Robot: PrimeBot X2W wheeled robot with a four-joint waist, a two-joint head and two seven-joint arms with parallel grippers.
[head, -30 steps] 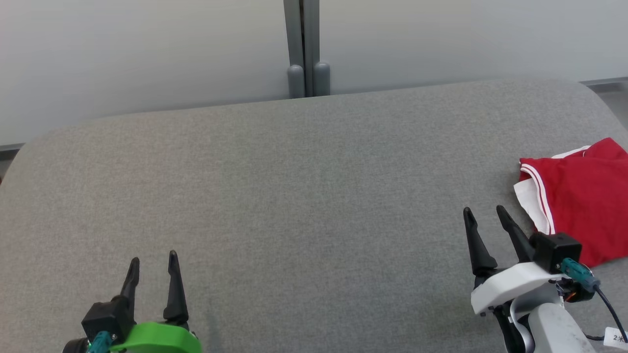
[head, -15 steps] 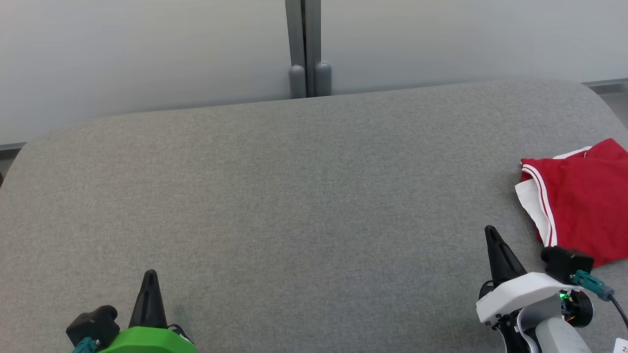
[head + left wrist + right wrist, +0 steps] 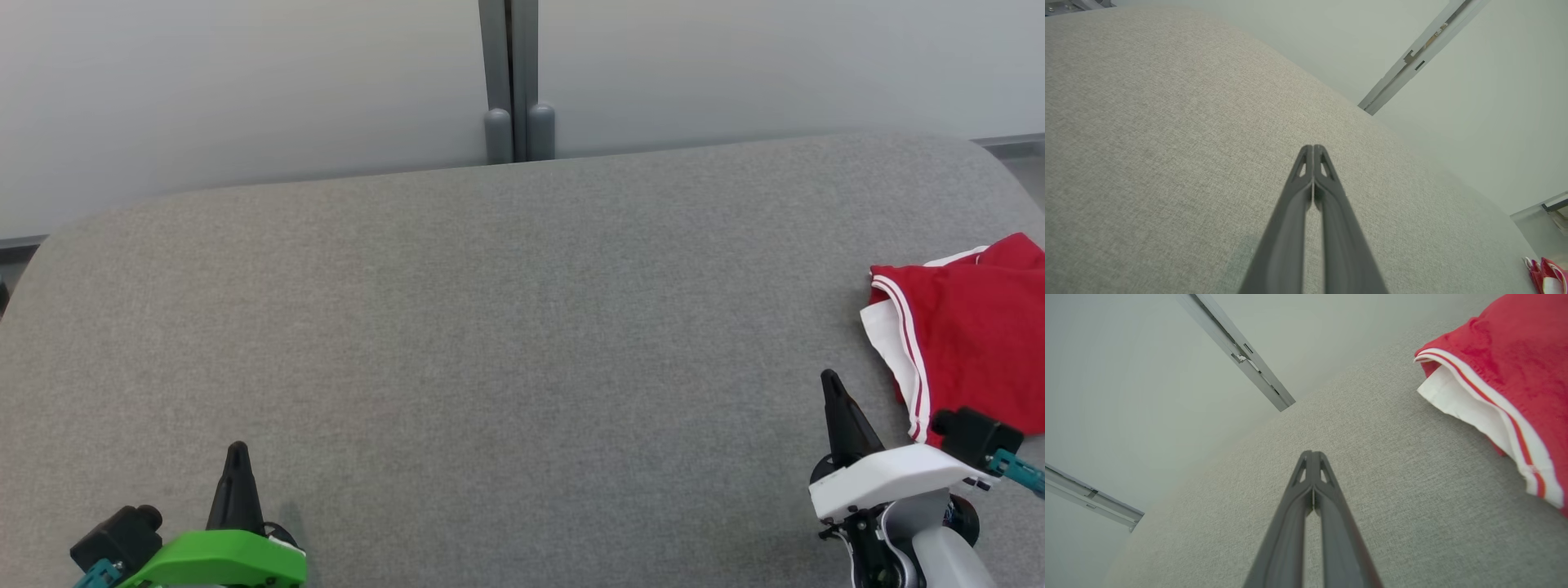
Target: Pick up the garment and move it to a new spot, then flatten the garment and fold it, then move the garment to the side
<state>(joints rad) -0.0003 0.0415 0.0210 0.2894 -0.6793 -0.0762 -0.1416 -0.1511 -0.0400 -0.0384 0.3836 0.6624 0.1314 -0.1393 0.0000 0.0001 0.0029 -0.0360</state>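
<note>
At about seven o'clock in the head view, the left gripper point(image 3: 237, 451) rises from a bright green mount, its two long dark fingers pointing toward twelve and pressed together into a single spike. Its own wrist view shows the tips meeting with nothing between them. Beneath it spreads the broad grey fabric-covered surface point(image 3: 522, 327), rounded at its far corners; whether the tips touch the fabric cannot be told. At twelve o'clock, just behind the far edge, a grey metal post point(image 3: 513, 73) stands upright against the pale wall point(image 3: 245, 82). At about four o'clock the right gripper point(image 3: 831, 380) sits on a white mount, its fingers likewise closed tip to tip and holding nothing, as its wrist view confirms. At three o'clock, on the right end of the surface and cut by the frame edge, lies the red cloth garment point(image 3: 976, 327), folded, with a white inner layer and a white-and-red striped hem turned toward nine. It lies near the right gripper, toward its two o'clock, and clear of the fingers. In the left wrist view it shows as a small red patch at four o'clock, well apart from that gripper.
</note>
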